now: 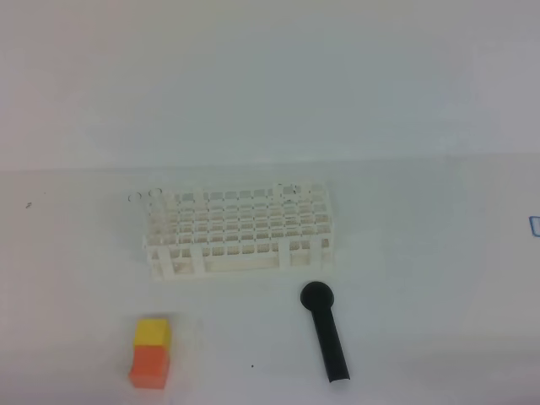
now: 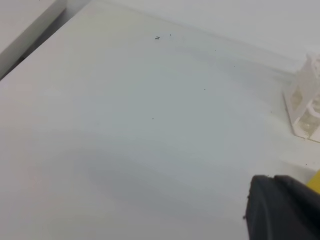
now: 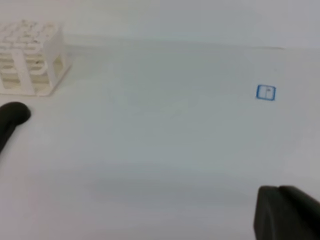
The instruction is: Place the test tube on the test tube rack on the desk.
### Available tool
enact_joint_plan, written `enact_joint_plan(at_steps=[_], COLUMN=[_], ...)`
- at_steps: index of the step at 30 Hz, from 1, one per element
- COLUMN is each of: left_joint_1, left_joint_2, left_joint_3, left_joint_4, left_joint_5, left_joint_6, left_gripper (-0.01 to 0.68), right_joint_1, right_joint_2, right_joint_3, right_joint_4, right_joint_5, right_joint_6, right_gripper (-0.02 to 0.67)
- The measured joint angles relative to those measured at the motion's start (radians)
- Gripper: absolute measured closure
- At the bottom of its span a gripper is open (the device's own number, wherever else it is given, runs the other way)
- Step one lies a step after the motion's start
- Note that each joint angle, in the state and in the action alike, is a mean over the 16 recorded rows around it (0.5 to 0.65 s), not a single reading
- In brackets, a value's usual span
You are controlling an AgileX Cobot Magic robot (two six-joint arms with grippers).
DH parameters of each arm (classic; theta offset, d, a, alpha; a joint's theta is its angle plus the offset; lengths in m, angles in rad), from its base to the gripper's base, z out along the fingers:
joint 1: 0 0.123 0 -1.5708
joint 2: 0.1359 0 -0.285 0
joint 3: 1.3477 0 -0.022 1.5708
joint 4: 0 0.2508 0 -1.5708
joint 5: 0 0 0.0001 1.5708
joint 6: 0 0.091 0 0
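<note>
The white test tube rack [image 1: 240, 232] stands in the middle of the white desk [image 1: 422, 278]; its end also shows at the right edge of the left wrist view [image 2: 305, 107] and at the upper left of the right wrist view [image 3: 30, 57]. I cannot make out the test tube in any view. Neither gripper appears in the exterior high view. Only a dark corner of my left gripper [image 2: 285, 210] and of my right gripper [image 3: 285, 212] shows low in its own wrist view, over bare desk, with nothing seen in either; both are shut.
A black round-headed tool [image 1: 325, 333] lies in front of the rack at the right, also seen at the left edge of the right wrist view [image 3: 12, 117]. A yellow-and-orange block [image 1: 150, 353] sits front left. A small blue square mark [image 3: 265, 92] is on the desk at the right.
</note>
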Motion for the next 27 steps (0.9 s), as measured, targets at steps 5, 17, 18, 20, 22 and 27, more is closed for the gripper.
enact_joint_plan(at_steps=[5, 17, 18, 20, 22, 27], left_joint_1=[0.000, 0.000, 0.000, 0.000, 0.000, 0.000], left_joint_2=[0.000, 0.000, 0.000, 0.000, 0.000, 0.000], left_joint_3=[0.000, -0.006, -0.006, -0.006, -0.008, -0.006], left_joint_4=[0.000, 0.000, 0.000, 0.000, -0.001, 0.000], left_joint_5=[0.000, 0.003, 0.003, 0.003, 0.003, 0.003], left_joint_6=[0.000, 0.000, 0.000, 0.000, 0.000, 0.000], left_gripper=[0.674, 0.674, 0.674, 0.674, 0.674, 0.674], right_joint_1=[-0.037, -0.081, -0.083, -0.085, -0.085, -0.086], right_joint_2=[0.000, 0.000, 0.000, 0.000, 0.000, 0.000], right_joint_3=[-0.001, -0.004, -0.004, -0.004, -0.005, -0.005], right_joint_4=[-0.004, -0.007, -0.008, -0.008, -0.008, -0.009], right_joint_5=[0.021, 0.036, 0.036, 0.037, 0.038, 0.040], right_joint_6=[0.010, 0.015, 0.015, 0.015, 0.015, 0.015], right_gripper=[0.650, 0.650, 0.650, 0.650, 0.650, 0.650])
